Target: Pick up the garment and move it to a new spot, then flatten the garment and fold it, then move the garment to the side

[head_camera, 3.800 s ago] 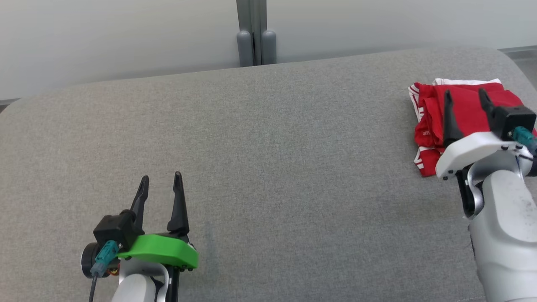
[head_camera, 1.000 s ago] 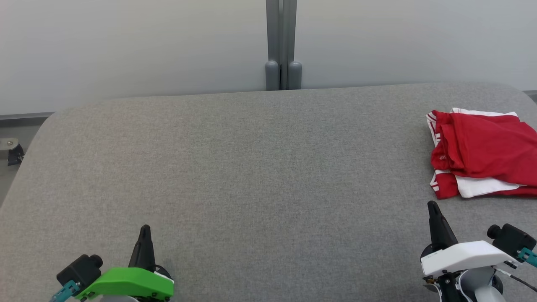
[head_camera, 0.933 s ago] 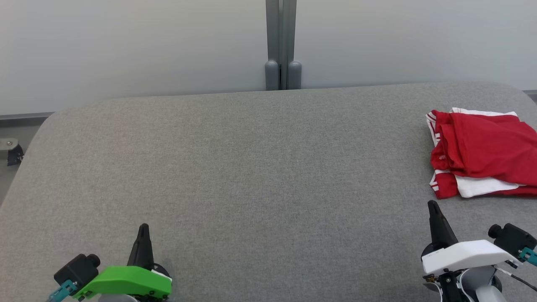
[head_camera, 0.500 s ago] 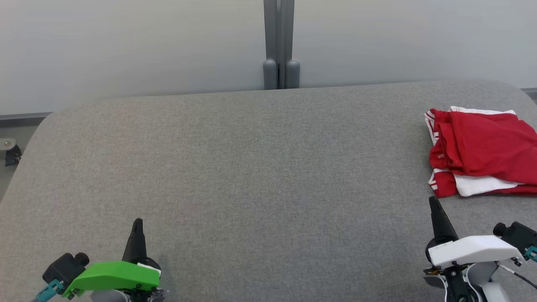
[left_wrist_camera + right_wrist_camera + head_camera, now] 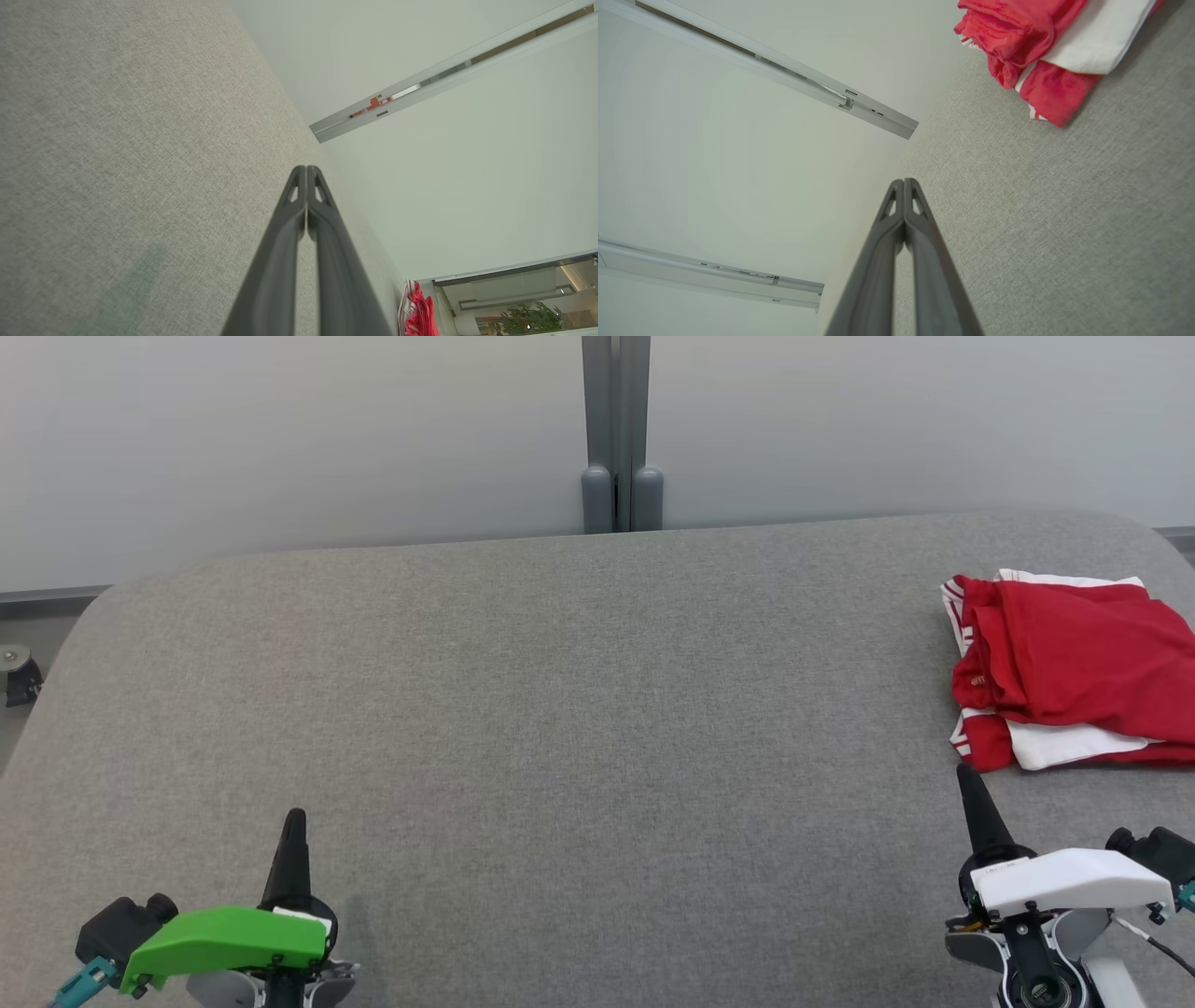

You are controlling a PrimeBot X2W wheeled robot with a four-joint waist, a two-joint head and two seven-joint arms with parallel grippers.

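Right gripper parked at the near right of the grey padded surface, both dark fingers pressed flat together along their length, nothing between them. Left gripper at the near left, closed in the same way and also empty. Garment, red with white parts, lying as a folded bundle at the far right of the surface, cut off by the right border of the head view. From the right gripper: ahead toward the far side and a little to the right, the near edge of the bundle close beyond the fingertip but not touching, a strip of bare grey cloth between. From the left gripper: well apart, across nearly the whole width of the surface, seen as a small red patch at the low right corner of the left wrist view. Long axis of the bundle running left to right, so roughly crosswise to the pointing direction of the right fingers. Left end thick and rounded, with striped red and white trim; a white layer showing along the near edge. Clearly the right arm as the nearer one for any further contact. Judging by the folded shape and the place at the side, probably little left of the task. If one more shift needed, then first open the right fingers, go forward over the near edge, and take the thick left end, not the loose top layer, to avoid unfolding. Height of the fingertips over the surface not possible to tell from these views.
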